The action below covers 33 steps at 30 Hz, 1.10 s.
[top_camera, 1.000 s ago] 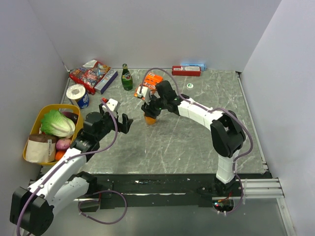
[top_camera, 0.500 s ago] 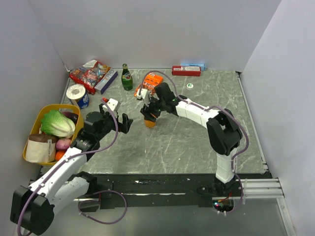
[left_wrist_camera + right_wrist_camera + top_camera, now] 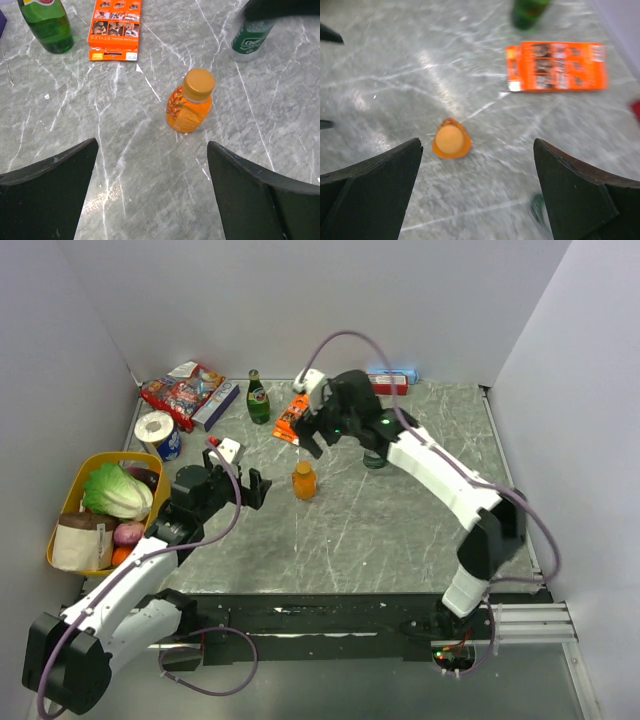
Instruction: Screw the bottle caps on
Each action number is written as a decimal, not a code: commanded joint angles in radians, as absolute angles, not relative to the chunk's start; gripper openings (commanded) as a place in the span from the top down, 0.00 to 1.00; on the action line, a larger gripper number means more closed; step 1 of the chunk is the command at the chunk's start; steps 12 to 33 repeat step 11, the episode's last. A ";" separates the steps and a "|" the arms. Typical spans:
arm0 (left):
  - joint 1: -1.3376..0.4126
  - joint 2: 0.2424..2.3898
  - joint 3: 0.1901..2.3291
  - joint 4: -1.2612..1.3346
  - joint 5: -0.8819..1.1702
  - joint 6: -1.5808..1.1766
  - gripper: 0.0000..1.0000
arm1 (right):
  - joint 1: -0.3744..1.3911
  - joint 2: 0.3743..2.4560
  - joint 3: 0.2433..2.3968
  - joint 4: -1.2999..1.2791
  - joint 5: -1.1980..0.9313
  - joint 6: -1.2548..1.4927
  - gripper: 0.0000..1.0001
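Note:
The squat orange bottle (image 3: 304, 481) stands upright mid-table with its orange-brown cap (image 3: 198, 84) sitting on its neck. From above, the right wrist view shows that same bottle (image 3: 451, 140). My right gripper (image 3: 316, 432) hangs open above and behind it, holding nothing and well apart from it (image 3: 478, 142). The dark grey-green bottle (image 3: 374, 456) stands under the right arm, which hides its top (image 3: 251, 38). My left gripper (image 3: 240, 483) is open and empty, raised above the table left of the orange bottle (image 3: 152, 145).
A tall green glass bottle (image 3: 258, 398) and an orange box (image 3: 292, 418) lie at the back. A yellow basket (image 3: 72, 496) of groceries sits at the left edge. A snack bag (image 3: 180, 390), a tape roll (image 3: 155, 430) and a red box (image 3: 378, 385) stand along the back.
My right gripper opened off the top of the orange bottle, then rose and swung back toward the rear. The bottle stays standing. The left arm has not moved.

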State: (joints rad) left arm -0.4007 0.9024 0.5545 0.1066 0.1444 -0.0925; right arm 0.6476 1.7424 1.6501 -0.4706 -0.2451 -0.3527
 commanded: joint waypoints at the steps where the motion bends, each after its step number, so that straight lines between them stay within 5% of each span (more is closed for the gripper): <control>1: -0.368 0.942 0.592 0.222 0.133 -0.152 0.04 | 0.643 1.592 1.625 -0.572 -0.089 -0.238 0.00; 33: -0.342 1.055 0.614 0.321 0.153 -0.192 0.04 | 0.644 1.467 1.539 -0.546 -0.022 -0.293 0.00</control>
